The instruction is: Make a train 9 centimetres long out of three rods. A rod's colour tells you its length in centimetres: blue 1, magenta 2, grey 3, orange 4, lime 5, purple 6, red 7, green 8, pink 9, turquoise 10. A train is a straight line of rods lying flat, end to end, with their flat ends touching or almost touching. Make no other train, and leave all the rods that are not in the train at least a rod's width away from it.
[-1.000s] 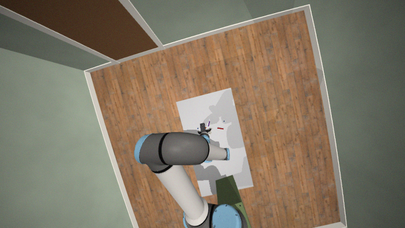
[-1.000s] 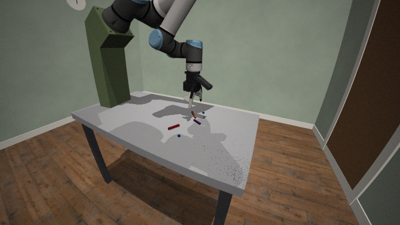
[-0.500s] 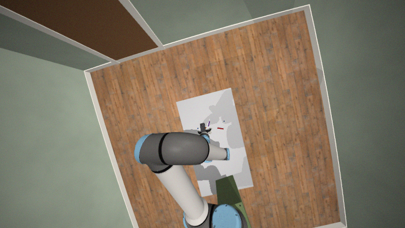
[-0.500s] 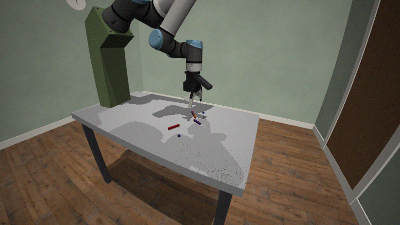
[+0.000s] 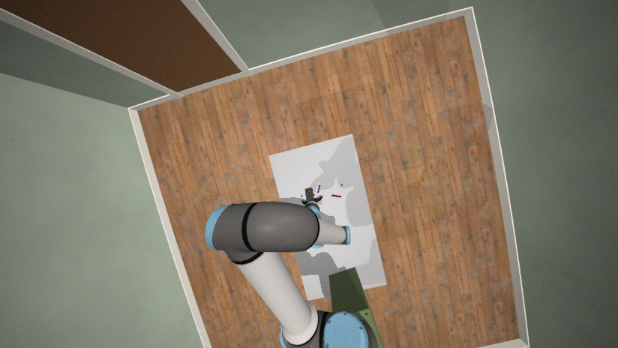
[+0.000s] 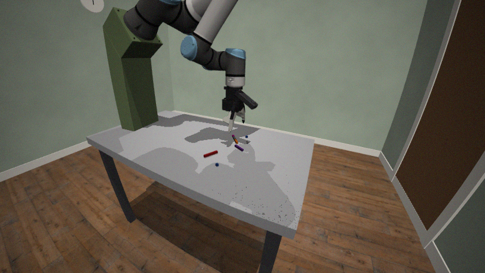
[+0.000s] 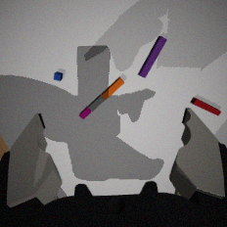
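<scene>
A magenta rod (image 7: 85, 113) (image 6: 233, 136), a grey rod (image 7: 97, 102) and an orange rod (image 7: 113, 88) (image 6: 236, 141) lie flat in one straight line, end to end, with the grey rod in the middle. No gap shows between them in the wrist view. My gripper (image 7: 113, 112) (image 6: 236, 126) is wide open and empty, above the table near this line. A purple rod (image 7: 153, 57) (image 6: 238, 147) (image 5: 318, 188) lies apart, beyond the orange end. A red rod (image 7: 205, 106) (image 6: 211, 153) (image 5: 336, 196) lies farther to the right in the wrist view.
One blue rod (image 7: 58, 76) (image 6: 246, 136) (image 5: 301, 196) lies to the left of the line in the wrist view. Another blue rod (image 6: 216, 165) (image 5: 341, 184) lies beyond the red rod. All lie on the white table (image 5: 294, 164) (image 6: 135, 135). The arm's shadow falls over the line.
</scene>
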Robot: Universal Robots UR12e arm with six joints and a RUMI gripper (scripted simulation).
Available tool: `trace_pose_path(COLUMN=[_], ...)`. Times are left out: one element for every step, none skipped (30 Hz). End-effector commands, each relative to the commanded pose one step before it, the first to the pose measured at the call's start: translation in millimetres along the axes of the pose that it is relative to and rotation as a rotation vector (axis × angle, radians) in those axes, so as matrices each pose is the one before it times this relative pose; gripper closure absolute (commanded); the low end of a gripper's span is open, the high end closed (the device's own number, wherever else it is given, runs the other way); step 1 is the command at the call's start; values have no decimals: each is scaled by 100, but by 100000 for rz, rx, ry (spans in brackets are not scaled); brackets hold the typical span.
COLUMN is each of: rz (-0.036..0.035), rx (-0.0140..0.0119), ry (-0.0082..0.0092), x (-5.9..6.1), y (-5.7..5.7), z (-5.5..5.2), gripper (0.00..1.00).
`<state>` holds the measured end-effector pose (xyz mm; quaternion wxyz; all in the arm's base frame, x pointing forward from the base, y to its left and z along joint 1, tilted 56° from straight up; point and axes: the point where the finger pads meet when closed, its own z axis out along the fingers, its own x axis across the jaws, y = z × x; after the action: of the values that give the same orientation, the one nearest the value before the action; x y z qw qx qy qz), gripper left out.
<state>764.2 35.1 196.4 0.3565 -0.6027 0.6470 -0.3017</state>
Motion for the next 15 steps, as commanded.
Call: trace_pose_path(rz=[71, 0, -3, -22, -59, -112, -180, -227, -272, 0, 0, -354, -445, -543, -648], rx=[-471, 0, 0, 0, 1, 1, 2, 3, 4, 0, 0, 5, 6, 8, 9], ry=[-214, 0, 0, 0, 0, 0, 1, 1, 1, 0, 0, 2, 2, 3, 3], x=[-243, 0, 0, 0, 0, -1, -1, -1, -1, 0, 0, -2, -2, -3, -3], y=[427, 0, 0, 0, -1, -2, -3, -5, -7, 0, 0, -9, -11, -13, -16], z=[-28, 0, 0, 0, 0, 0, 0, -1, -1, 0, 0, -1, -2, -2, -2], gripper=[0, 0, 0, 0, 0, 0, 0, 0, 0, 0, 0, 0, 0, 0, 0])
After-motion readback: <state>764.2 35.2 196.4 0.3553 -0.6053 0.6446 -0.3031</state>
